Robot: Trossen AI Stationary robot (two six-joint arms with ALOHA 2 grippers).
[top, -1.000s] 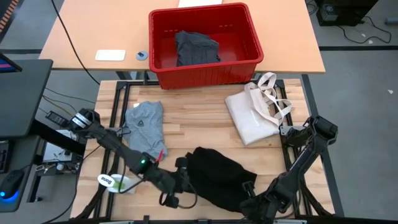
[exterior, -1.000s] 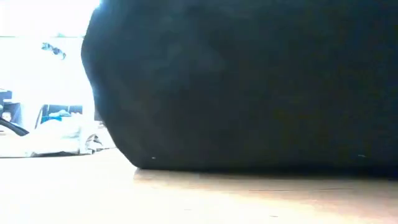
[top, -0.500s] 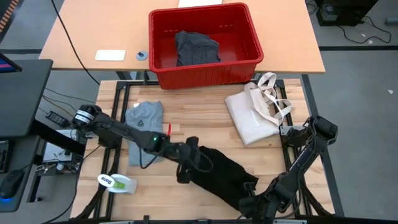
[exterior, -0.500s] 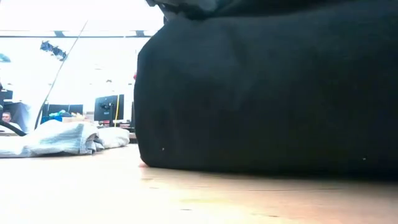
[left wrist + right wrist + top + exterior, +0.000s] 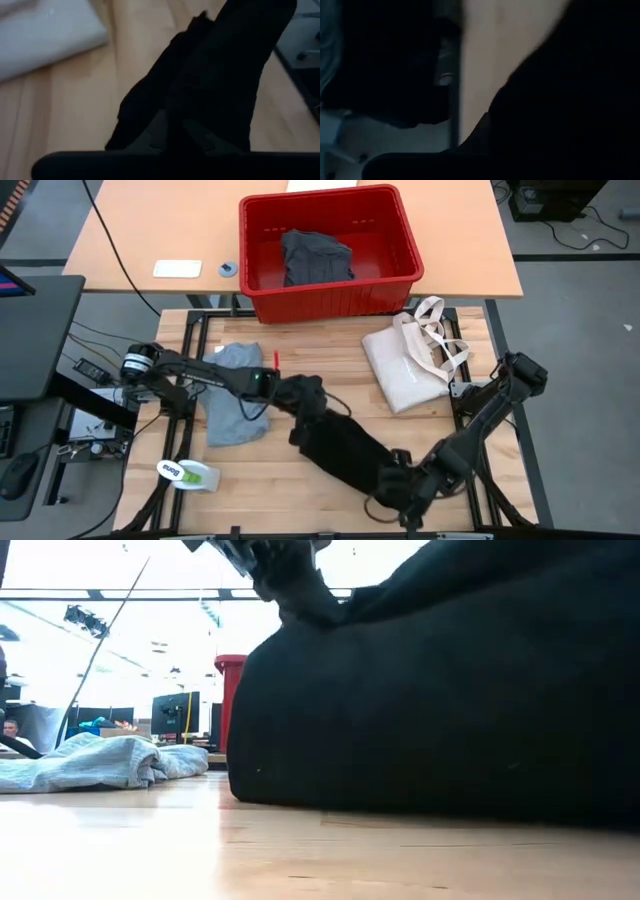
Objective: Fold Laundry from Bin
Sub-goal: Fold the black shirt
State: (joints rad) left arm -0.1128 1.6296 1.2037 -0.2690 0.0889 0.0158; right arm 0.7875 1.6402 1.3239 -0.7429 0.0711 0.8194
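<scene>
Left gripper (arm stretched across mid-table) is clamped shut; right gripper likewise, near the front edge.

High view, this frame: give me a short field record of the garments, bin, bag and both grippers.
black garment: stretched diagonally on the table, held at both ends
left gripper: shut on its upper end
right gripper: shut on its lower end
grey T-shirt: flat on the table, left of centre
red bin: behind the table, one dark grey garment inside
tote bag: table's right side
</scene>
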